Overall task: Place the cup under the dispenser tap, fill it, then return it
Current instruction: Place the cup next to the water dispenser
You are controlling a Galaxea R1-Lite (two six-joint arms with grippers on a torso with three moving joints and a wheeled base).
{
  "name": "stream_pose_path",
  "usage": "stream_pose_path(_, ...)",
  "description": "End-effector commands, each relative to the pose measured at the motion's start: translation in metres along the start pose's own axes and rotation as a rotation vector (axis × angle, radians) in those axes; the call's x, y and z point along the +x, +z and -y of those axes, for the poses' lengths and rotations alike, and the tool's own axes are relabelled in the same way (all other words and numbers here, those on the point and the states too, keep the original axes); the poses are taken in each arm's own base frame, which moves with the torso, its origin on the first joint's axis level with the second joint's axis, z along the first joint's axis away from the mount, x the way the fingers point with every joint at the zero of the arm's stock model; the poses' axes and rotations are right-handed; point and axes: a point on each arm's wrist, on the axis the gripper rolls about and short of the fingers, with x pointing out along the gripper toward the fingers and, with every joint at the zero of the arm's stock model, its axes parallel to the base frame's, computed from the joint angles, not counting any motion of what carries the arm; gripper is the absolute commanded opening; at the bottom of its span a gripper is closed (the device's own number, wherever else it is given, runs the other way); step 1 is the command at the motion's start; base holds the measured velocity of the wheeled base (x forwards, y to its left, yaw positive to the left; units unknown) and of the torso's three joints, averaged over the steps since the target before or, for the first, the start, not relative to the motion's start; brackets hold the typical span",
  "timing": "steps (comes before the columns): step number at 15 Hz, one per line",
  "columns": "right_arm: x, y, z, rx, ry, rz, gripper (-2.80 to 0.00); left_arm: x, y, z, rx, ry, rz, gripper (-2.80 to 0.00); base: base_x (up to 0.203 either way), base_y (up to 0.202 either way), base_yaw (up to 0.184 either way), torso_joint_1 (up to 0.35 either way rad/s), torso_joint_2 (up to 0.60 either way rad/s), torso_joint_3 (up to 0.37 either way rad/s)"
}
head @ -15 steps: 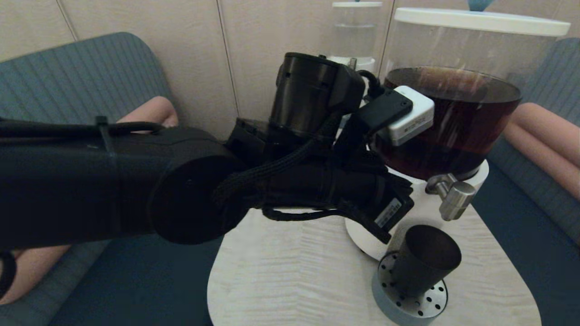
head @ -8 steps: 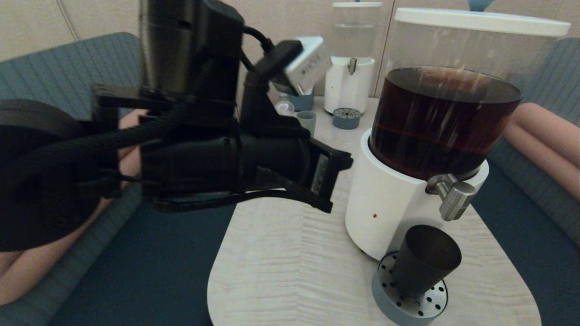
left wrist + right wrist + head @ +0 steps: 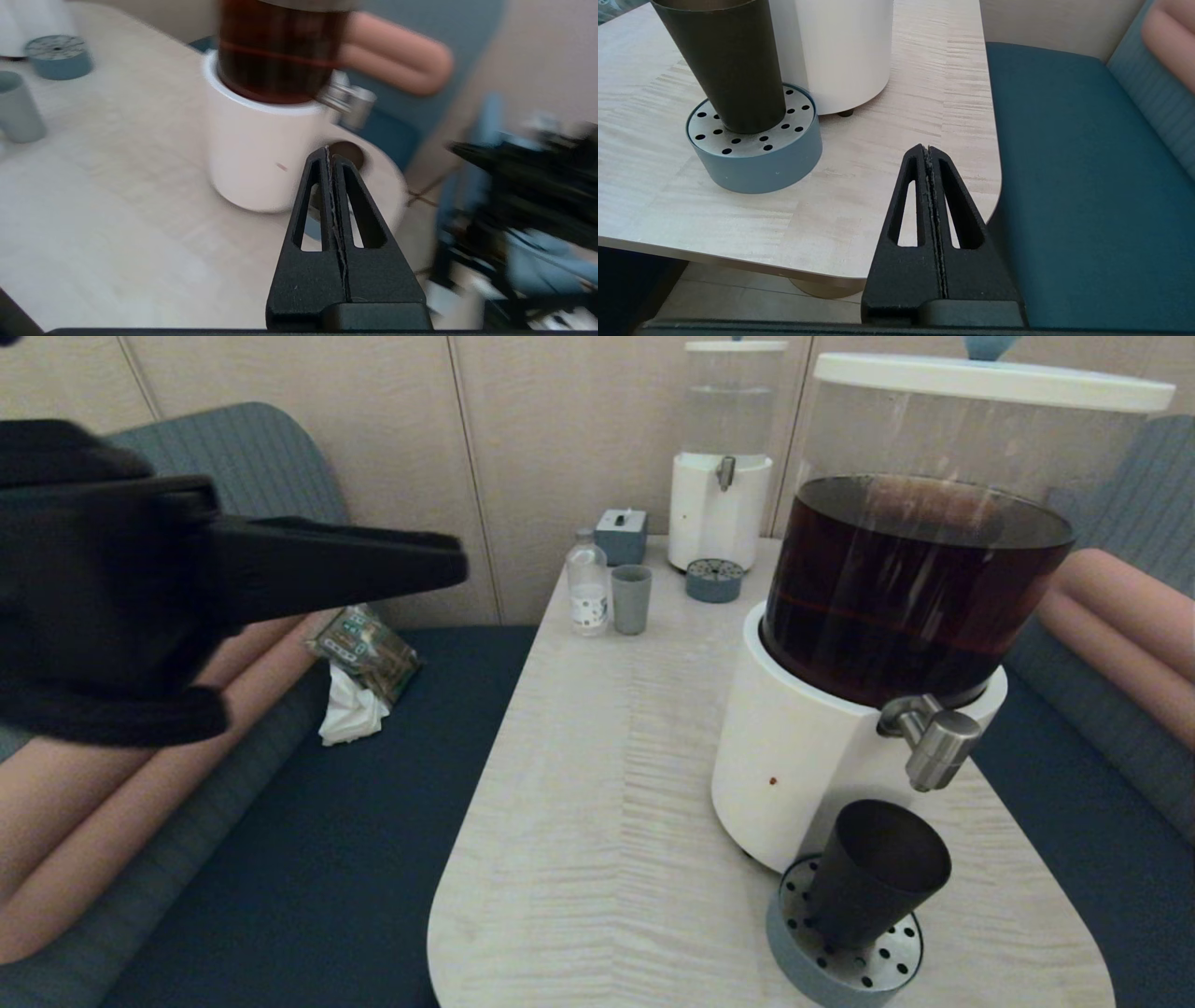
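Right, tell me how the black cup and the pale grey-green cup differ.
The black cup is dark and clearly tapered; the grey-green cup is pale with nearly straight sides. The black cup stands on the perforated drip tray below the dispenser tap; the grey-green cup stands on the table beside a small bottle, farther back. Both are upright, handleless and held by neither gripper.

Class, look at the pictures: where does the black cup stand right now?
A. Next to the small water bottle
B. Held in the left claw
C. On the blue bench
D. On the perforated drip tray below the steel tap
D: the black cup stands upright on the perforated drip tray below the steel tap.
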Motion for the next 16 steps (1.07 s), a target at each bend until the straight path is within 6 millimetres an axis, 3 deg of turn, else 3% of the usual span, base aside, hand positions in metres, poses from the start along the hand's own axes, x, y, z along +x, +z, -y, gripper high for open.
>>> stream_pose_path(1,0.001,-0.003,0.000,0.000,0.000,-0.008,-2.80,-0.051,-0.009,0.031,0.036,-0.024,0.060,-2.80,0.000,0.000,0.000,0.000,0.00,0.000)
stream_pose_path(4,0.001,-0.003,0.000,-0.001,0.000,-0.007,-2.80,-0.072,-0.064,0.045,-0.021,-0.043,0.029,-2.80,0.000,0.000,0.000,0.000,0.00,0.000)
stream_pose_path(9,0.000,-0.003,0.000,0.000,0.000,-0.007,-2.80,-0.069,-0.119,0.037,0.038,-0.027,0.092,-2.80,0.000,0.000,0.000,0.000,0.00,0.000)
stream_pose_path(11,0.001,-0.003,0.000,0.000,0.000,-0.008,-2.80,-0.064,-0.134,0.029,0.031,-0.023,0.085,-2.80,0.000,0.000,0.000,0.000,0.00,0.000)
stream_pose_path(16,0.001,-0.003,0.000,0.000,0.001,-0.007,-2.80,-0.053,-0.144,0.018,0.004,-0.019,0.055,-2.80,0.000,0.000,0.000,0.000,0.00,0.000)
